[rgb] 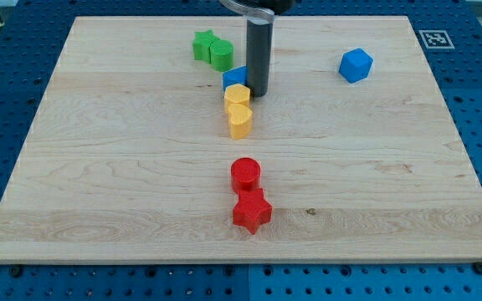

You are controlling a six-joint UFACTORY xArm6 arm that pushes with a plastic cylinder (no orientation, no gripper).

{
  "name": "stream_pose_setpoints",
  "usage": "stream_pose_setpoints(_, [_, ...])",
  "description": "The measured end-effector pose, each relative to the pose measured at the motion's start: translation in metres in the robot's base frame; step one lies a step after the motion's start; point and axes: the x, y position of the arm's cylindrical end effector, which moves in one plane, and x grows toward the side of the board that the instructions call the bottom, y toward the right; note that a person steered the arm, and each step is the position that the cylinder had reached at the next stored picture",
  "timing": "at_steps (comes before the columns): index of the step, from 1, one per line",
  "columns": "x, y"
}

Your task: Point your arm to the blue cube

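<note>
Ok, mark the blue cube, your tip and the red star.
blue cube (356,65): camera view, middle of its front face, at the view's upper right.
my tip (258,92): camera view, the rod's very end, beside the other blue block.
red star (251,212): camera view, centre of its top.

Bright, even overhead light, pale wooden board (124,167) evenly lit with no glare; short soft shadows hugging the blocks, slight sheen down the dark rod (258,50); focus sharp throughout, board edges straight

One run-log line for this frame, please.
my tip: beside small blue block | blue cube: apart, view's right | not yet pointed
</note>
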Motion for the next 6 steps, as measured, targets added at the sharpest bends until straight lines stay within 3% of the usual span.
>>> stream_pose_setpoints(3, [-0.008,0.033])
stream_pose_setpoints(5, [-0.096,0.060])
stream_pose_setpoints(6, [-0.119,0.129])
